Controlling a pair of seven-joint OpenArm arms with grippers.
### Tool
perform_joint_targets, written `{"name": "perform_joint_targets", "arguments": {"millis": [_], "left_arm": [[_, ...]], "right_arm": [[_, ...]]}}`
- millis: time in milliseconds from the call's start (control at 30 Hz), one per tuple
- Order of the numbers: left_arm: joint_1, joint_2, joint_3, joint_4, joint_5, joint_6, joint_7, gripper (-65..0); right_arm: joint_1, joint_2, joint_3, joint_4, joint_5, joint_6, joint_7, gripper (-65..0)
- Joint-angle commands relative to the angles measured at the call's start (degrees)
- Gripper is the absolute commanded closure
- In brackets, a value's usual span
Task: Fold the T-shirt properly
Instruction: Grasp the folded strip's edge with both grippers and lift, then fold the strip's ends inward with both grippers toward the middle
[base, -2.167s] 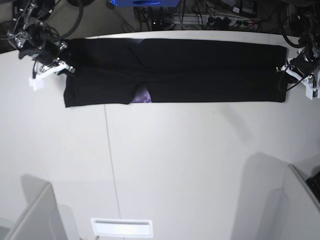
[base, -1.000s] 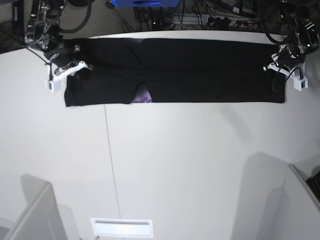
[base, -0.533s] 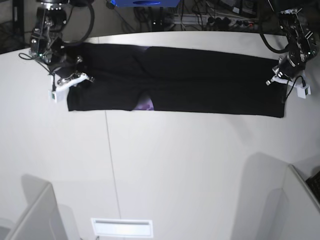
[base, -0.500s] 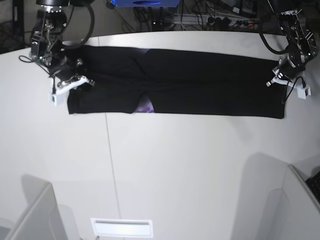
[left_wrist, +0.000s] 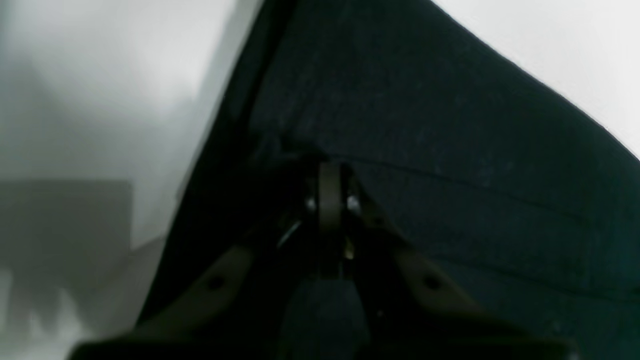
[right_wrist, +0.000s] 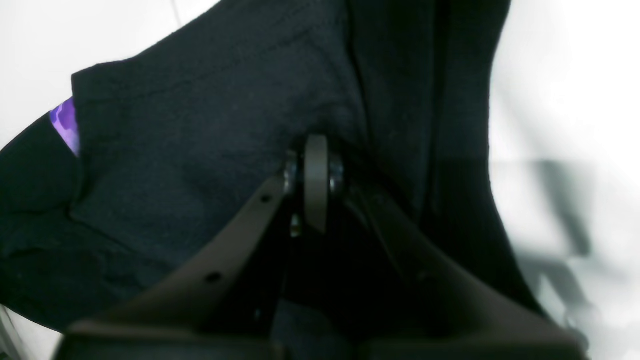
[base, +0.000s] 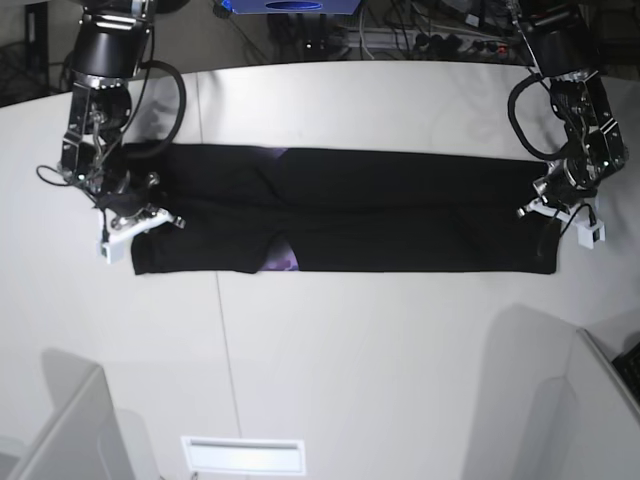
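my left gripper (base: 558, 215) is clamped tight on one end of the t-shirt (base: 400, 210), and my right gripper (base: 135, 218) pinches the opposite end. the black cloth lies in a long folded band between them across the white table (base: 350, 350), with a purple print (base: 285, 262) peeking out at its near edge.

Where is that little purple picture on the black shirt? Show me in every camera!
Base view: the purple print patch peeks out at the lower edge of the long black cloth T-shirt, left of its middle.
Right wrist view: the purple print patch shows at the far left, beside a fold of the shirt.
Left wrist view: not in it; only black cloth and white table.
Shared landmark: the black T-shirt itself, pinched at each end by a shut pincer.
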Motion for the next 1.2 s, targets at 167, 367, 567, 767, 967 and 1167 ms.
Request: {"name": "perform_joint_targets", "arguments": {"millis": [167, 367, 567, 767, 967, 1167], "left_arm": [[-0.71, -0.99, -0.50, 10.44, 0.00, -0.02, 1.83, 0.0], [1.49, -0.99, -5.43, 19.23, -0.18, -0.37, 1.91, 0.0], [4.83, -1.08, -12.63, 20.73, -0.18, -0.46, 1.83, 0.0], [6.15, -1.08, -19.14, 16.68, -0.18, -4.68, 1.47, -28.6], [5.53, -1.08, -20.37, 9.03, -0.18, -13.38, 1.39, -65.0], [1.31, -0.99, -16.85, 1.74, -0.09, -14.17, 1.30, -65.0]], "right_arm": [[-0.05, 1.08, 0.18, 12.36, 1.06, -0.65, -1.56, 0.0], [-2.78, 0.55, 0.18, 25.46, 1.41, -0.65, -3.85, 0.0], [-7.70, -0.94, 0.27, 28.63, 1.41, -0.65, -3.32, 0.0], [-10.25, -1.65, 0.18, 28.54, 1.41, -0.65, -3.32, 0.0], [-11.04, -1.74, 0.18, 28.54, 1.41, -0.65, -3.32, 0.0], [-11.22, -1.82, 0.09, 28.54, 1.41, -0.65, -3.32, 0.0]]}}
